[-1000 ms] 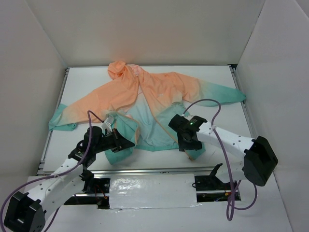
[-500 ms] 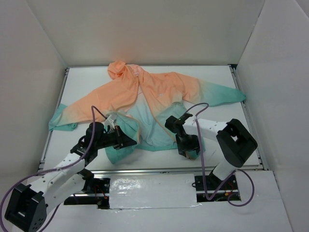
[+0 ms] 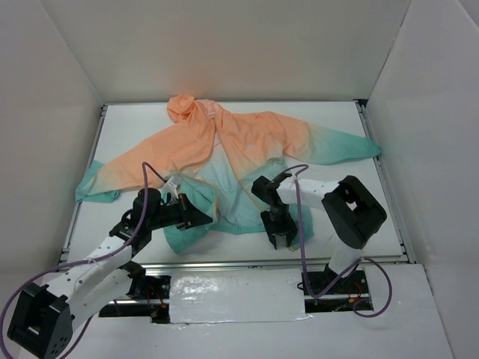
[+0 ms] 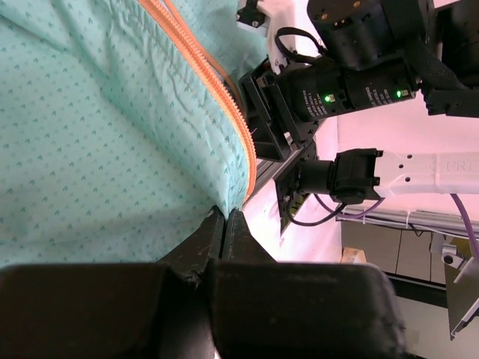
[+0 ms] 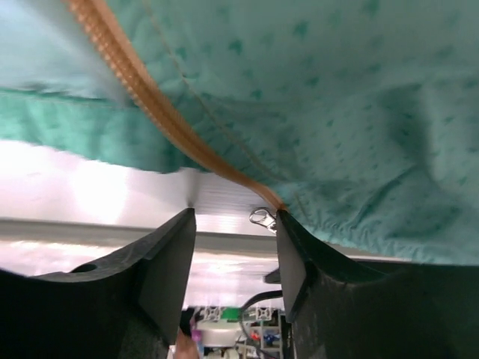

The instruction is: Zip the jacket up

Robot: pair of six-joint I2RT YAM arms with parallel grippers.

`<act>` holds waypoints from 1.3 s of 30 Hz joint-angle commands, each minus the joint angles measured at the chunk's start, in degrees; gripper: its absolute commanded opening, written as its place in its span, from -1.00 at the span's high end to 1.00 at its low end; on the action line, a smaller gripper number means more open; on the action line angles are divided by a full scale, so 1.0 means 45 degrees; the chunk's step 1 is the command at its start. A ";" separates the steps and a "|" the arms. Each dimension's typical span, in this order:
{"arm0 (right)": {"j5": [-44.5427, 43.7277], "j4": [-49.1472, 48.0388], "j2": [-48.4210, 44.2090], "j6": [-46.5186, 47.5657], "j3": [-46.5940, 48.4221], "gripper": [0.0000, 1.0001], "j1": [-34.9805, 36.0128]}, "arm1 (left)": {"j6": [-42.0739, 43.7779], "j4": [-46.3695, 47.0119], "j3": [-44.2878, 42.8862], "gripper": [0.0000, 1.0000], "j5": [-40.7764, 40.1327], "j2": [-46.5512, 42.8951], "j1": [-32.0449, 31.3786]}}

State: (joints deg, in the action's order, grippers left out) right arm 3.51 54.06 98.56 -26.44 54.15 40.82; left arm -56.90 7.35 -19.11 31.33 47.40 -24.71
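The jacket (image 3: 224, 149) lies spread on the white table, peach-orange at the hood and shoulders, teal at the hem and cuffs, front open. My left gripper (image 3: 200, 220) is shut on the teal hem of the left front panel, beside the orange zipper tape (image 4: 217, 82). My right gripper (image 3: 281, 241) is open at the hem of the right panel, near the table's front edge. In the right wrist view the orange zipper tape (image 5: 150, 97) ends at a small metal zipper pull (image 5: 263, 218), which lies between my open fingers, close to the right finger (image 5: 296, 262).
White walls enclose the table on three sides. A metal rail (image 3: 224, 263) runs along the front edge. The right arm's base (image 3: 314, 283) stands in front and to the right of its gripper. Cables loop over both arms.
My right arm has folded back and its gripper has moved left and down to the hem at the front edge. My left gripper has stayed shut on the hem, barely moving.
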 commanded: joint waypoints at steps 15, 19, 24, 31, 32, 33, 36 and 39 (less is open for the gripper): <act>0.4808 -0.8082 0.0389 -0.1896 0.2168 0.17 0.0617 | 0.1044 -0.2414 -0.1474 1.00 -0.1610 -0.1157 -0.0017; 0.3677 -0.8422 -0.1101 -0.1978 0.1015 0.23 0.0870 | 0.1200 -0.3040 -0.1670 1.00 -0.2060 -0.1411 0.0003; 0.2466 -0.8011 -0.1706 -0.1469 -0.0020 0.45 0.1299 | 0.1278 -0.3099 -0.1612 1.00 -0.2334 -0.1256 0.0042; -0.0658 -0.5806 -0.1553 -0.1117 0.0543 0.38 0.3232 | 0.1336 -0.3235 -0.1690 1.00 -0.2333 -0.1255 0.0042; -0.1416 -0.5552 -0.1397 -0.1176 0.0699 0.35 0.3601 | 0.1395 -0.3410 -0.1729 1.00 -0.2372 -0.1275 0.0042; -0.1637 -0.5530 -0.1357 -0.1311 0.0720 0.34 0.3721 | 0.1395 -0.3450 -0.1768 1.00 -0.2431 -0.1333 0.0042; -0.2397 -0.5453 -0.1142 -0.1430 0.0915 0.31 0.3994 | 0.1435 -0.3509 -0.1749 1.00 -0.2451 -0.1431 0.0042; -0.3180 -0.4867 -0.0518 -0.1352 0.1442 0.17 0.4268 | 0.1454 -0.3529 -0.1690 1.00 -0.2412 -0.1431 0.0042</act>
State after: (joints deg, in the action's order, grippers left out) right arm -3.20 28.73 94.11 -32.58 57.10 59.11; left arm -52.05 -9.08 -24.58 20.62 41.71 -24.69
